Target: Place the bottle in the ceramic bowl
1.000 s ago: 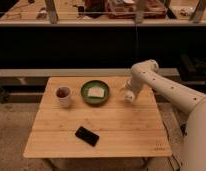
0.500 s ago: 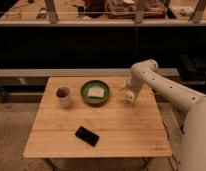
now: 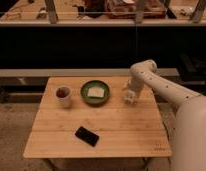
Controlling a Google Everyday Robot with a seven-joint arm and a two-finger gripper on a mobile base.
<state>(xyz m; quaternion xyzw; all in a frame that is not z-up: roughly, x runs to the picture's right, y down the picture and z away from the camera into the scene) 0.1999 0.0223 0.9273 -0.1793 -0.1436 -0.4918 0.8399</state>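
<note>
Gripper is sitting at bottle, right of bowl; grip state: cannot tell. Risk: an off-centre hold could be toppling the bottle rightward.

Gripper by table's far-right corner; bottle can't be told apart from it. Robot body cut off @ pic's right edge.

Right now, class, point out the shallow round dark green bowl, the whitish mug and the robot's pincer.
Shallow round dark green bowl (image 3: 83, 94): camera view, left rim.
Whitish mug (image 3: 64, 100): camera view, outer wall.
Pincer (image 3: 129, 98): camera view, lower end, right of the bowl.
</note>
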